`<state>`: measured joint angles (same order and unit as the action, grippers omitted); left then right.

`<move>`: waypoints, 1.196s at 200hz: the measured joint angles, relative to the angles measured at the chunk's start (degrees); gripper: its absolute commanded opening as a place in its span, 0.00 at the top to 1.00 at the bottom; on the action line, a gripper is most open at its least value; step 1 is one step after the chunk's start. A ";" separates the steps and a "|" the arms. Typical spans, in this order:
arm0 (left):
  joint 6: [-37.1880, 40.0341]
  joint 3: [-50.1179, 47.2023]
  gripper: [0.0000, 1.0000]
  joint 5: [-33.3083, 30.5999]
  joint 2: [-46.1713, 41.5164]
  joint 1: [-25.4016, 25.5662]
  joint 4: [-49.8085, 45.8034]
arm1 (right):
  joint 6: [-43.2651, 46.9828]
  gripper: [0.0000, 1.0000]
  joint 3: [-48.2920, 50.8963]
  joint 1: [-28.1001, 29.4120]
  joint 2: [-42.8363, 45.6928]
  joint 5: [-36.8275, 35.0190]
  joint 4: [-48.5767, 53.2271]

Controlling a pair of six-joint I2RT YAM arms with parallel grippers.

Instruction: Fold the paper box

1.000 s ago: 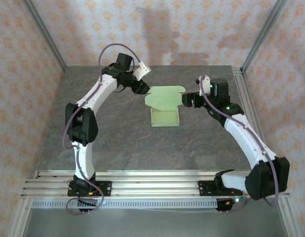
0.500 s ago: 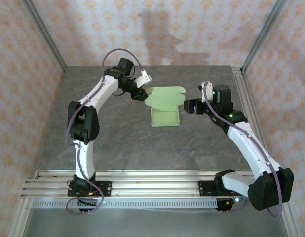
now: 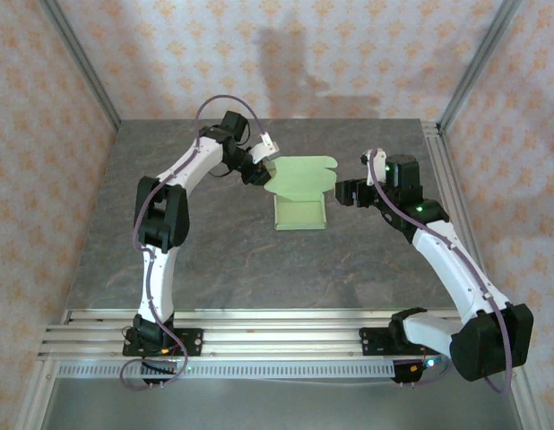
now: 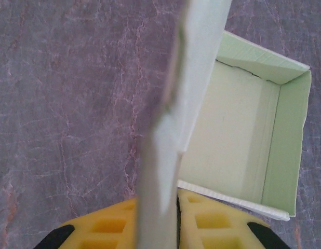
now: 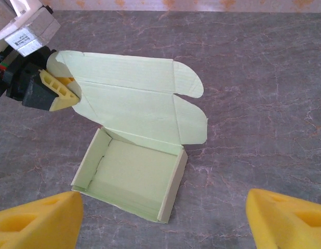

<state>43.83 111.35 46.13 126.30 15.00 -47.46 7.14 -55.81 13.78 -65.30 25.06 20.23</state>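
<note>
The left gripper [image 3: 262,170] is closing on the raised lid flap [image 4: 197,62] of the paper box [image 3: 299,213], which is edge-on between yellow pads [image 4: 212,228]. The right gripper [image 3: 341,191] is held spread just beside the box. The box rests on the table [image 3: 214,260], far-middle, with its tray open. The card is judged light, thin and easily creased, so it is best gripped near fold lines.

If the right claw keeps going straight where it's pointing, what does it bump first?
Most likely the pale green paper box: its open tray's side wall lies straight ahead of the open right gripper. Height is unclear, so it might skim over.
</note>
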 measured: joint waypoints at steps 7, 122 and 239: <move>0.00 0.22 0.78 0.00 0.00 0.02 0.00 | -0.02 0.19 0.00 0.00 -0.11 0.00 0.00; -0.26 0.63 0.75 1.07 -0.02 0.02 -0.31 | -1.14 0.19 0.00 0.00 -1.90 0.07 -0.04; 2.29 3.50 1.00 1.46 -0.02 0.02 -3.52 | -1.27 0.19 0.00 0.04 -3.96 -0.07 -0.11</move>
<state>46.13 114.85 47.59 126.28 15.03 -50.98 5.87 -55.81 13.82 -69.25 24.99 20.12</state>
